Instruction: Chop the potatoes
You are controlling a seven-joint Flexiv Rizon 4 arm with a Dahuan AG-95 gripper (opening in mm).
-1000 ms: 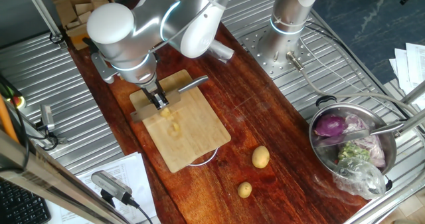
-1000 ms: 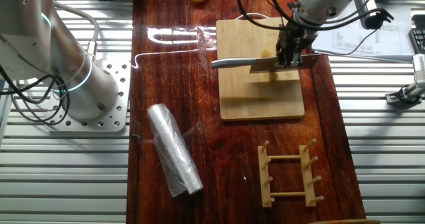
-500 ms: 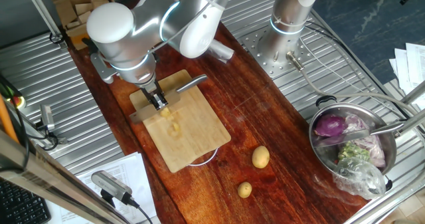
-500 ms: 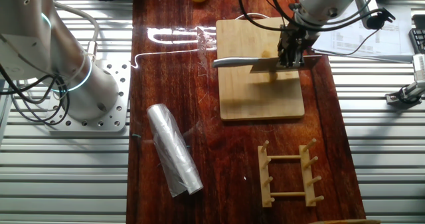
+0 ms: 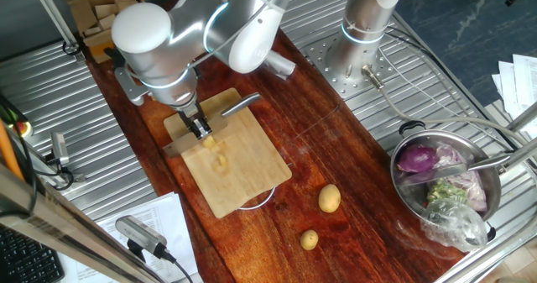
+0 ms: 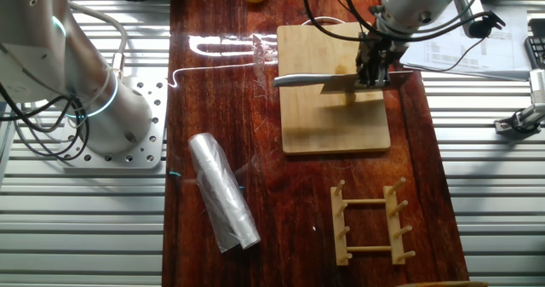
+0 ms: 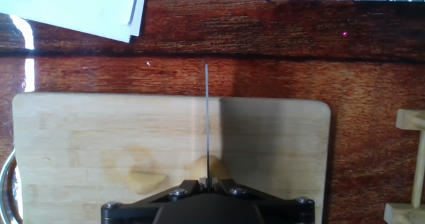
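My gripper (image 5: pixel 200 128) is shut on a cleaver (image 6: pixel 336 82) and holds it over the pale wooden cutting board (image 5: pixel 252 178). The steel handle (image 5: pixel 240 106) sticks out to one side. In the hand view the blade (image 7: pixel 206 117) shows edge-on as a thin vertical line running up from my gripper (image 7: pixel 207 182). Small pale-yellow pieces of the potatoes (image 5: pixel 217 154) lie on the board just beside the blade. One chunk (image 7: pixel 147 179) sits left of the blade and another (image 7: pixel 198 167) lies right under it. I cannot tell whether the edge touches it.
Two whole potatoes (image 5: pixel 329 198) (image 5: pixel 309 239) lie on the dark wood tabletop past the board. A steel pot (image 5: pixel 445 182) of vegetables stands at the right. A plastic roll (image 6: pixel 223 193) and a wooden rack (image 6: pixel 370 223) lie near the board, with papers (image 7: pixel 80 8) beyond it.
Almost nothing differs; the arm and cleaver have shifted only a few pixels, and the potato pieces lie where they were.
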